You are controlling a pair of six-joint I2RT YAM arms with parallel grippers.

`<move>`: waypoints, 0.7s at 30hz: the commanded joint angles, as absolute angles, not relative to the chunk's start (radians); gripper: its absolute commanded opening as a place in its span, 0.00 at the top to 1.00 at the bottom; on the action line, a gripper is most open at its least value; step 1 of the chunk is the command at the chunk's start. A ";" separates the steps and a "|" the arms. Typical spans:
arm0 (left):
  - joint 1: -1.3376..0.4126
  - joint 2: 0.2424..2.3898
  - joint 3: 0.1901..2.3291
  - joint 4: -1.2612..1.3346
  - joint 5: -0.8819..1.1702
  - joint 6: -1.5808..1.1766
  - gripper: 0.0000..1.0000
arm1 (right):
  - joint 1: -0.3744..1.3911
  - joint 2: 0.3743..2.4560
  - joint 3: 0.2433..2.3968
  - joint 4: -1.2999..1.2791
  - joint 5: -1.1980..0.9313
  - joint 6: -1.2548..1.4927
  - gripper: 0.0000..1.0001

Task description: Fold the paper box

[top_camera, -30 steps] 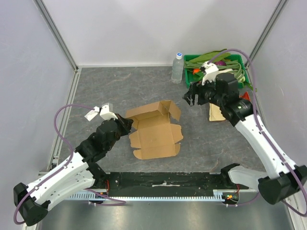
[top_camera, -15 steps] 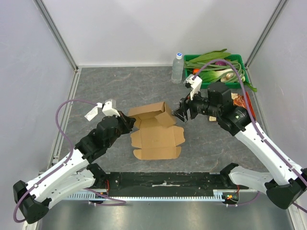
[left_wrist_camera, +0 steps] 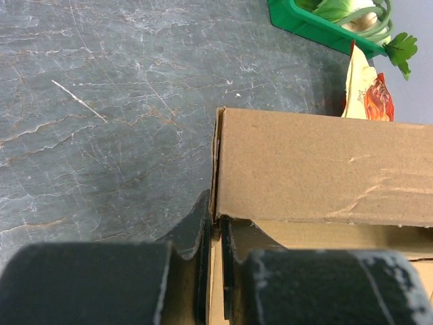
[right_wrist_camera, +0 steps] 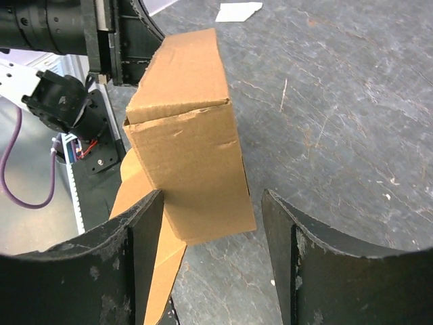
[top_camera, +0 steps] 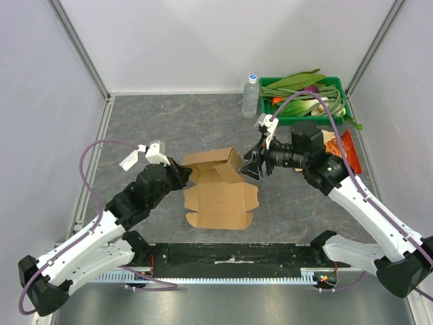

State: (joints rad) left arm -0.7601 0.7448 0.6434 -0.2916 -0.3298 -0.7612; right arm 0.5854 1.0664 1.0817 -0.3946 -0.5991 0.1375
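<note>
The paper box [top_camera: 220, 202] lies partly folded mid-table, its brown base flat and its back wall [top_camera: 211, 161] raised. My left gripper [top_camera: 181, 175] is shut on the box's left edge. In the left wrist view its fingers [left_wrist_camera: 215, 218] pinch a thin cardboard panel below the upright wall [left_wrist_camera: 325, 162]. My right gripper [top_camera: 252, 166] is at the box's right end and open. In the right wrist view its jaws [right_wrist_camera: 213, 196] straddle the standing end flap [right_wrist_camera: 189, 149]; the left finger [right_wrist_camera: 145, 223] is against the cardboard and the right finger [right_wrist_camera: 284, 230] is apart from it.
A green tray [top_camera: 270, 114] of vegetables and a water bottle [top_camera: 250, 95] stand at the back right. An orange-tan snack bag [top_camera: 342, 150] lies behind my right arm. A white paper scrap [top_camera: 130, 161] lies left of my left gripper. Metal frame rails border the table.
My right arm swung left from near the tray down to the box's right end, and its jaws narrowed slightly. The right flap now stands upright. My left gripper kept its hold.
</note>
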 commanded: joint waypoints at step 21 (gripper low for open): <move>-0.755 0.747 0.719 -0.357 -0.403 -0.738 0.98 | 0.755 0.989 0.904 -0.060 -0.257 0.244 0.35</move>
